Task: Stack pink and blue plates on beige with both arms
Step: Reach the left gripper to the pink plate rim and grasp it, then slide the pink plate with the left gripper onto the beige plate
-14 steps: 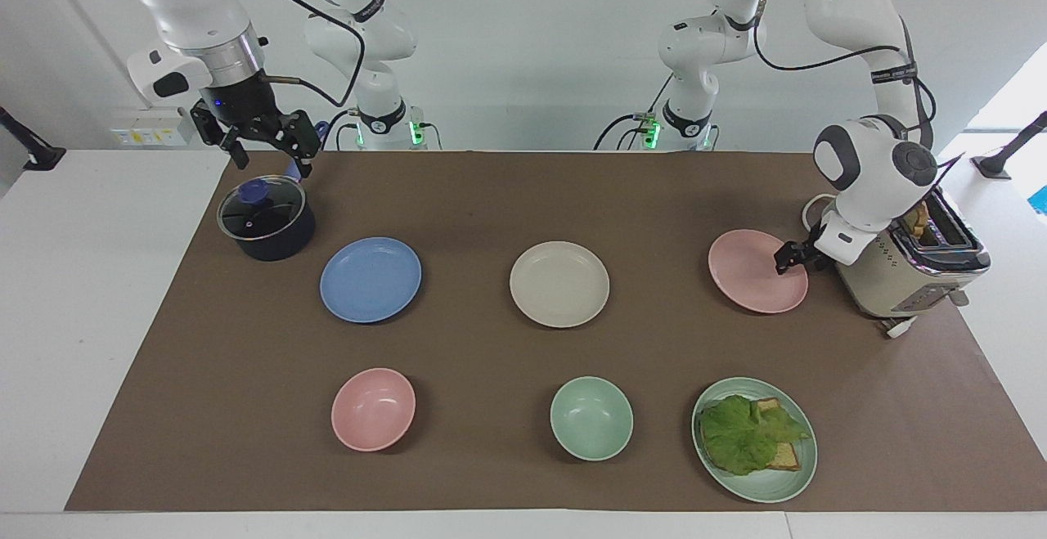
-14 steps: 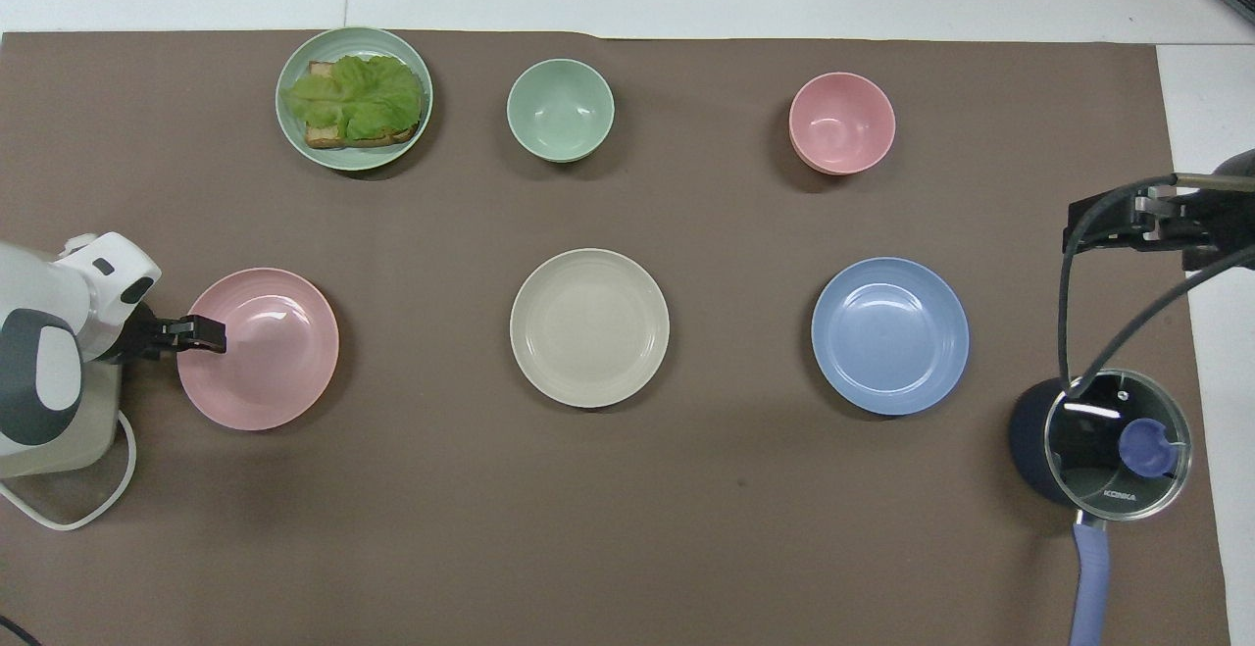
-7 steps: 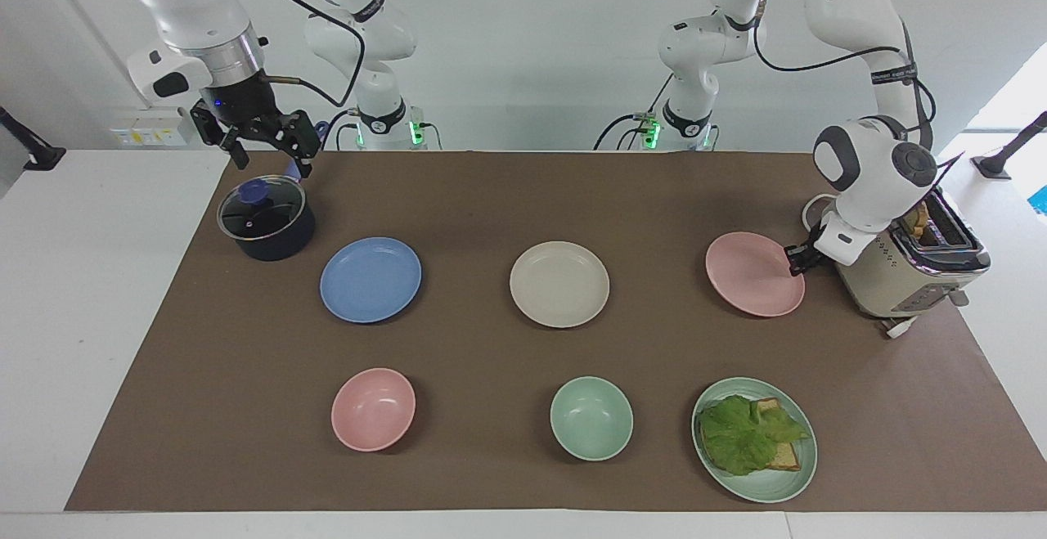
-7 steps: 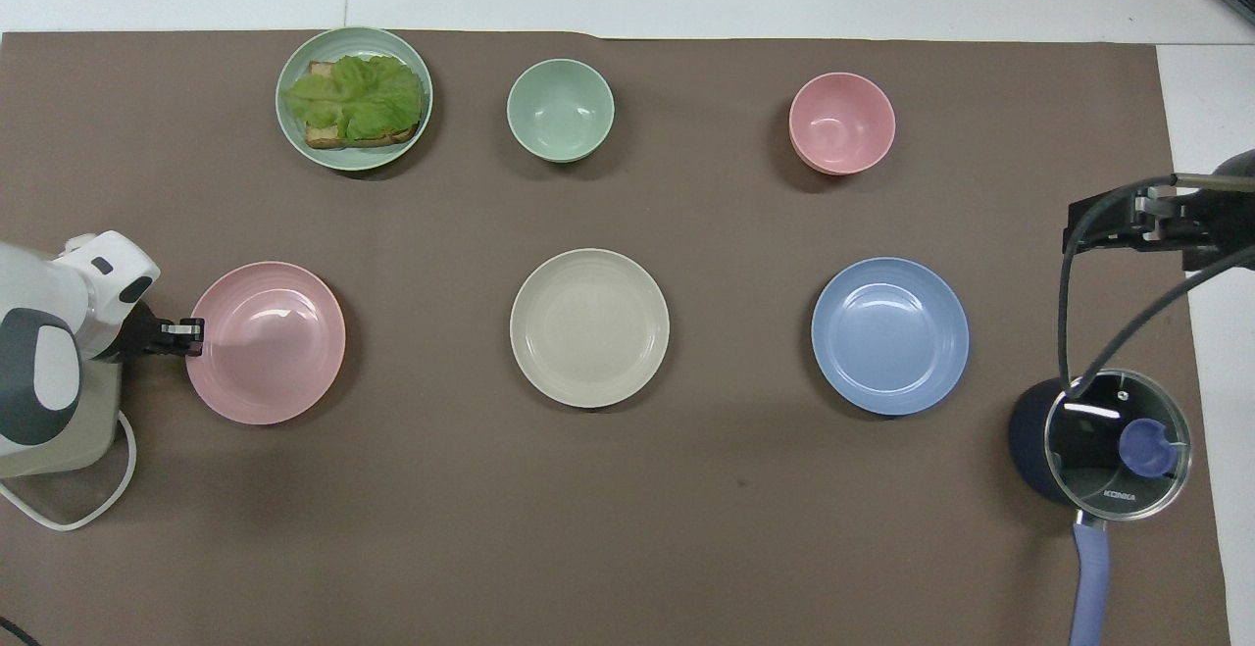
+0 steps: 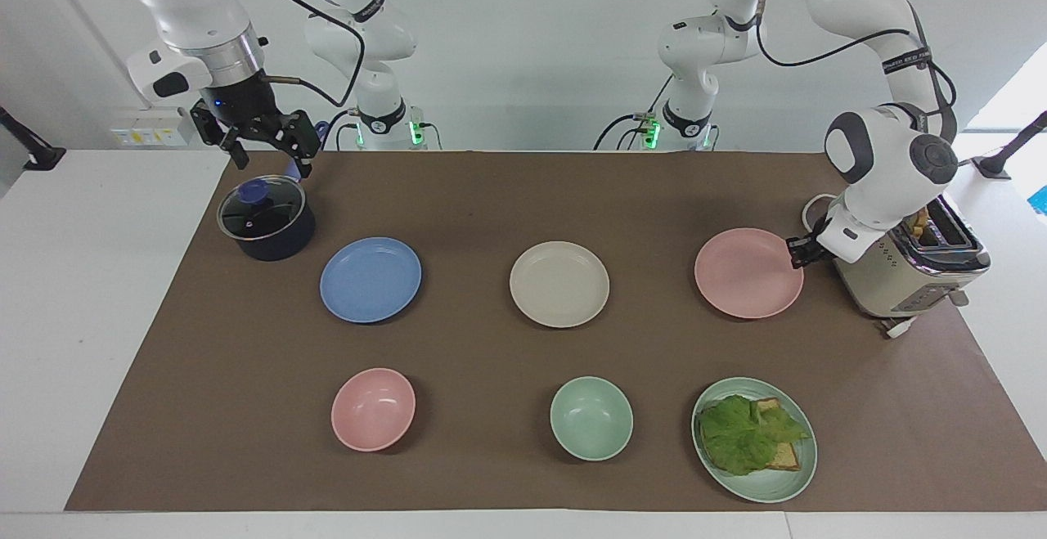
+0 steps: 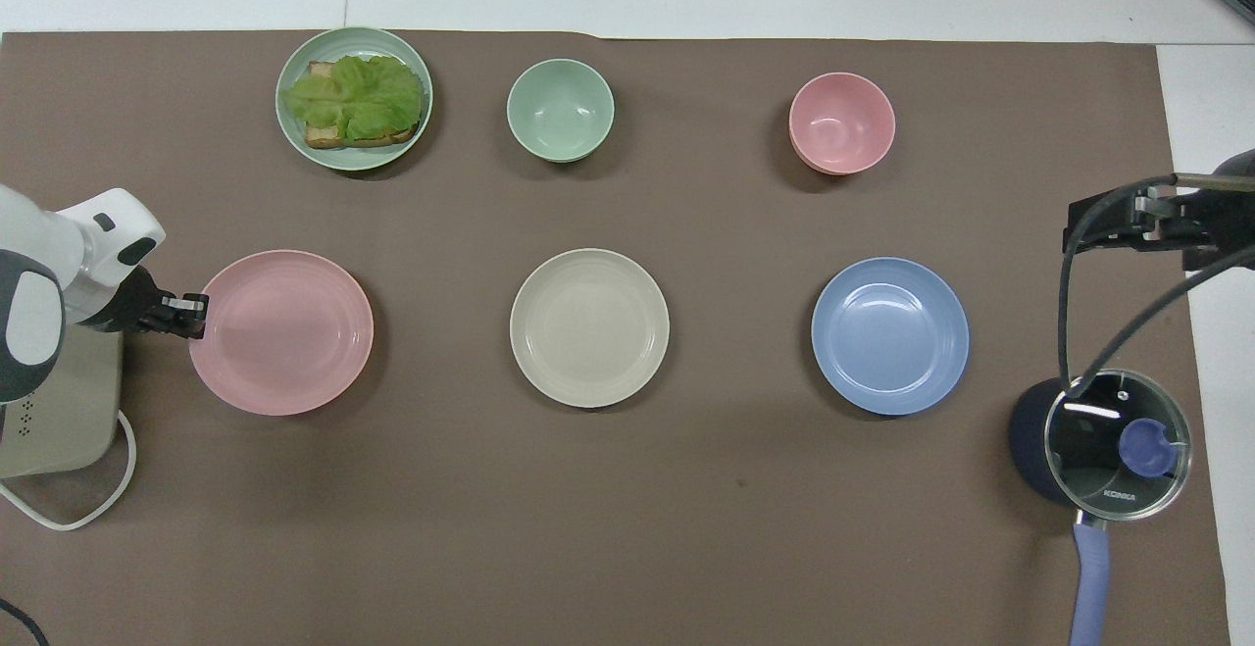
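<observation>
The pink plate (image 5: 746,273) (image 6: 284,332) hangs a little above the mat at the left arm's end of the table, casting a shadow beneath it. My left gripper (image 5: 795,251) (image 6: 191,315) is shut on its rim, on the side next to the toaster. In the middle of the mat lies the beige plate (image 5: 559,284) (image 6: 589,327). Beside it, toward the right arm's end, sits the blue plate (image 5: 370,279) (image 6: 889,335). My right gripper (image 5: 274,159) (image 6: 1118,220) waits open in the air over the pot, holding nothing.
A dark pot with a glass lid (image 5: 266,220) stands nearer to the robots than the blue plate. A cream toaster (image 5: 908,273) stands beside the pink plate. Farther from the robots are a pink bowl (image 5: 373,409), a green bowl (image 5: 590,418) and a green plate with lettuce and bread (image 5: 757,439).
My left gripper closed on the pink plate's rim and raised it off the mat, shifting it slightly toward the beige plate. The right arm has not moved.
</observation>
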### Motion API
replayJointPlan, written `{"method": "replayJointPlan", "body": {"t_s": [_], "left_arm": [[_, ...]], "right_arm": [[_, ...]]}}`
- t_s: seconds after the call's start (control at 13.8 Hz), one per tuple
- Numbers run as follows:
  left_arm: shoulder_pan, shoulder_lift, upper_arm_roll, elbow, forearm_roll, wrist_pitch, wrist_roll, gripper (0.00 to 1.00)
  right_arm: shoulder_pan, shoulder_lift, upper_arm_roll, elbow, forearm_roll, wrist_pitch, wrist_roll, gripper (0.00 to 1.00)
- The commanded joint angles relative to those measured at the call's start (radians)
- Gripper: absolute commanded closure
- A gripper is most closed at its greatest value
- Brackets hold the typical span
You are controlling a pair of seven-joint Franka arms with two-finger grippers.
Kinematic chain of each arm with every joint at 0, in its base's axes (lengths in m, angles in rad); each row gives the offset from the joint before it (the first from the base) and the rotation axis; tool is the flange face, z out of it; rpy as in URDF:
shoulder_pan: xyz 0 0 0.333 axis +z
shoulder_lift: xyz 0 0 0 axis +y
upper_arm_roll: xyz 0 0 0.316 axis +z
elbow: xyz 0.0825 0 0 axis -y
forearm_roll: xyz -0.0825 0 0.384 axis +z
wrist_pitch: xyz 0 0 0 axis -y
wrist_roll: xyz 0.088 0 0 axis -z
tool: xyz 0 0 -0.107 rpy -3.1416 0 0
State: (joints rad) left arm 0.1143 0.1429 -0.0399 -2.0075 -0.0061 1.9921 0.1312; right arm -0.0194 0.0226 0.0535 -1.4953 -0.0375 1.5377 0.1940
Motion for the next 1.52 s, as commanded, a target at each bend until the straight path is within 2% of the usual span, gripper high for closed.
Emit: {"method": "replayJointPlan", "body": {"t_s": [0.0, 0.22, 0.58, 1.09, 1.23, 1.45], "left_arm": [[-0.022, 0.007, 0.002, 0.053, -0.021, -0.076, -0.002, 1.00], [-0.070, 0.006, -0.003, 0.108, -0.074, -0.141, -0.007, 1.00], [-0.201, 0.006, -0.006, 0.108, -0.204, -0.121, -0.021, 1.00], [-0.464, 0.006, -0.008, 0.101, -0.233, 0.043, -0.254, 1.00], [-0.479, 0.009, -0.008, 0.095, -0.233, 0.062, -0.262, 1.00], [-0.505, 0.052, -0.008, 0.075, -0.235, 0.172, -0.263, 1.00]], "right_arm": [[-0.005, -0.015, -0.004, -0.011, 0.024, -0.004, -0.018, 0.00], [-0.005, -0.016, -0.004, -0.013, 0.024, -0.005, -0.018, 0.00], [-0.005, -0.016, -0.006, -0.013, 0.024, -0.004, -0.018, 0.00], [-0.005, -0.016, -0.006, -0.013, 0.024, -0.004, -0.018, 0.00], [-0.007, -0.017, -0.006, -0.014, 0.024, -0.004, -0.018, 0.00], [-0.007, -0.017, -0.006, -0.014, 0.024, -0.004, -0.018, 0.00]]}}
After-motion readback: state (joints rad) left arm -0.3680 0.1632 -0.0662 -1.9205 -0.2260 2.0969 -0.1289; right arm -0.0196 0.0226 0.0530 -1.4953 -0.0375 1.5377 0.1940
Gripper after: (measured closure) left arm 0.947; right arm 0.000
